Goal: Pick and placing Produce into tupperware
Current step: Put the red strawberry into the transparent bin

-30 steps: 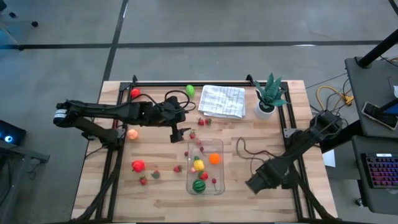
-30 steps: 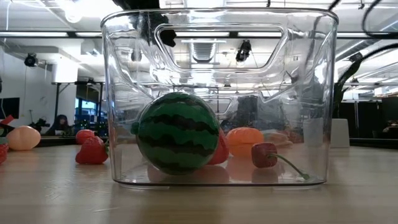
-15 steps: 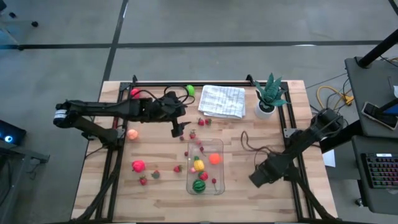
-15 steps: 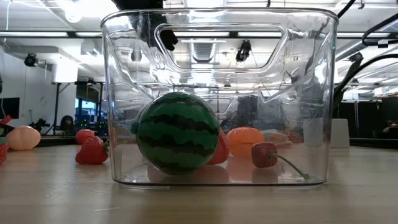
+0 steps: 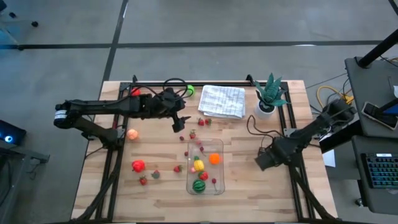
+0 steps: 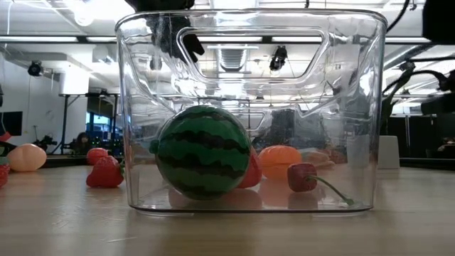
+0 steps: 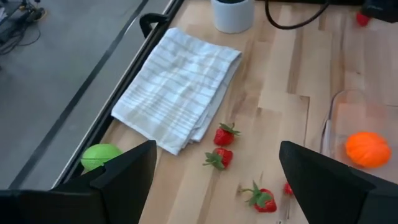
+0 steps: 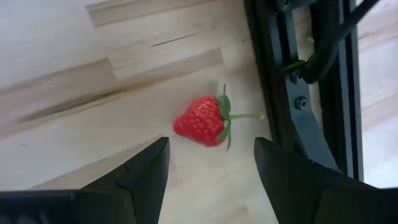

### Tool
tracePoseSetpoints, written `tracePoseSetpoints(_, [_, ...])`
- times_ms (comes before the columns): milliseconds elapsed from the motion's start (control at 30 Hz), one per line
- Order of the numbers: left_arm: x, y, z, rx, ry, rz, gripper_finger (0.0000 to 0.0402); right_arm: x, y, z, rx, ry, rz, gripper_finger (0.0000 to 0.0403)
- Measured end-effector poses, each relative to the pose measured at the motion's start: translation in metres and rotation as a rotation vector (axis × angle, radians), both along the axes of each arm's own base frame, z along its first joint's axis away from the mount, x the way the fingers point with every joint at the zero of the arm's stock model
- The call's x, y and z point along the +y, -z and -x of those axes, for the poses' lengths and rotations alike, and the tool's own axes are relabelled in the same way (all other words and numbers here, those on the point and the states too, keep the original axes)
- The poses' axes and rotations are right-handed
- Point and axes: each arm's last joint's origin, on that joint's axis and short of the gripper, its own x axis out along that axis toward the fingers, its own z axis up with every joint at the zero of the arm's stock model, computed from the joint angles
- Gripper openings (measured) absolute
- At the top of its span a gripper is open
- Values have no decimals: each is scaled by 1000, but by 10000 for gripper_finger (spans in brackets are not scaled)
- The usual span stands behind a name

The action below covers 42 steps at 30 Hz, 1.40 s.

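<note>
The right pincer (image 8: 208, 180) hovers with fingers apart just short of a toy strawberry (image 8: 202, 122) on the table, small, light and probably slick, best pinched across its plump middle.

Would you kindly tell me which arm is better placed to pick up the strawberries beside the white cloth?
Left. The left hand, open, hovers close to the strawberries by the cloth; the right hand sits beyond the tupperware, near the table's right edge.
</note>
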Motion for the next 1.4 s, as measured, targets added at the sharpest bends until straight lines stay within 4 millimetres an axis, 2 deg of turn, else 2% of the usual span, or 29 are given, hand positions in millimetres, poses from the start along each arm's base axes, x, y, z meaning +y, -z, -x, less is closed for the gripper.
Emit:
tracePoseSetpoints(533, [0, 0, 0, -1, -2, 1, 325, -6, 31, 10, -70, -5, -42, 226])
tracePoseSetpoints(833, [0, 0, 0, -10, -16, 19, 325, -8, 31, 14, -77, -26, -43, 216])
tracePoseSetpoints(1167, [0, 0, 0, -10, -16, 19, 325, -10, 30, 17, -69, -29, -37, 143])
tracePoseSetpoints(1400, [0, 0, 0, -11, -17, 19, 325, -9, 26, 14, -96, -44, -40, 165])
